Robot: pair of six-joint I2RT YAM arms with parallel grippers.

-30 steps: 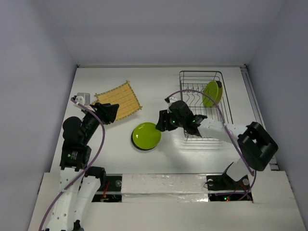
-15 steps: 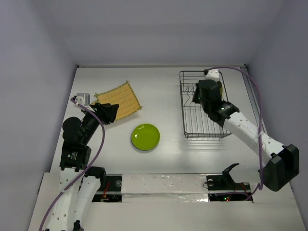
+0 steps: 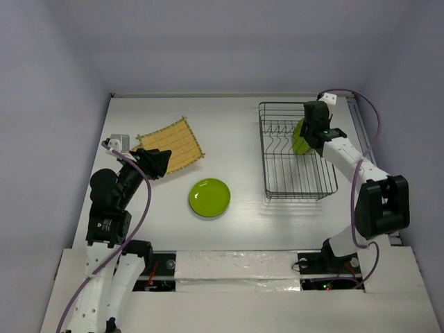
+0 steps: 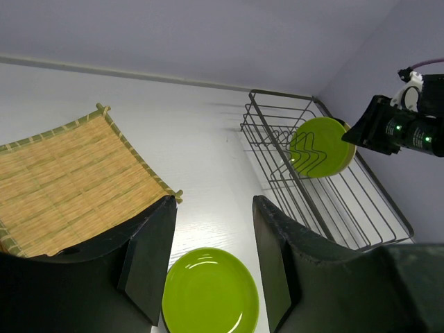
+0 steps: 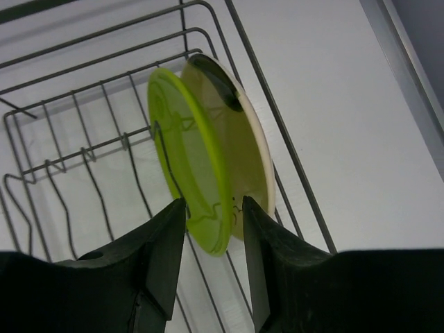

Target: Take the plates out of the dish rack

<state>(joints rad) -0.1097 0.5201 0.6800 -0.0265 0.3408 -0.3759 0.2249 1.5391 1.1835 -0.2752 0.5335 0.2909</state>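
Jaws parted left and right, white table (image 3: pixel 229 128), lilac-grey walls (image 3: pixel 52 76)

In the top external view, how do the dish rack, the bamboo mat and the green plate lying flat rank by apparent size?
1. dish rack
2. bamboo mat
3. flat green plate
All three lie at a similar distance from the camera, so the order is sure.

The right arm (image 3: pixel 347 156) stretches far forward, right hand (image 5: pixel 214 208) parted; left arm (image 3: pixel 111 201) folded, left hand (image 4: pixel 211 208) parted.
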